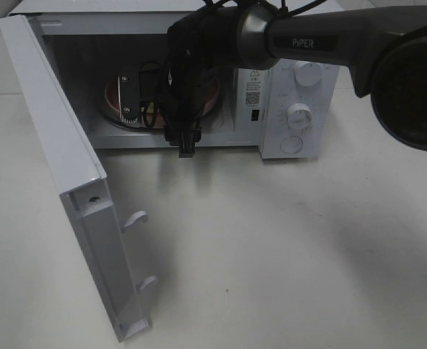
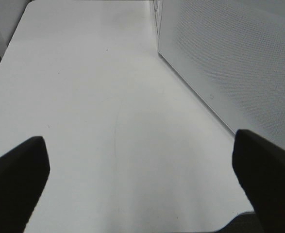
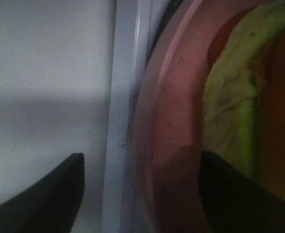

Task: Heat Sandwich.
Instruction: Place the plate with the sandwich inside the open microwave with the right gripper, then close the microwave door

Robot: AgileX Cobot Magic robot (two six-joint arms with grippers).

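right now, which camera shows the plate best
Exterior high: the plate sits inside the microwave, its round outline showing either side of the right arm. Right wrist shows only a close stretch of rim. Left wrist shows none of it.

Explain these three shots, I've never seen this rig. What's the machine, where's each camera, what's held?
It's a robot with two arms, each ending in a two-finger gripper. The wide shot comes from a camera mounted high. It shows a white microwave on a white table, with its door swung open and the right arm reaching inside. The other two cameras sit on the wrists. One looks past the right gripper at a pink plate carrying the sandwich. Its fingers stand apart, gripping nothing. The other shows the left gripper, also open and empty, over the table beside a white dotted panel, probably the door.
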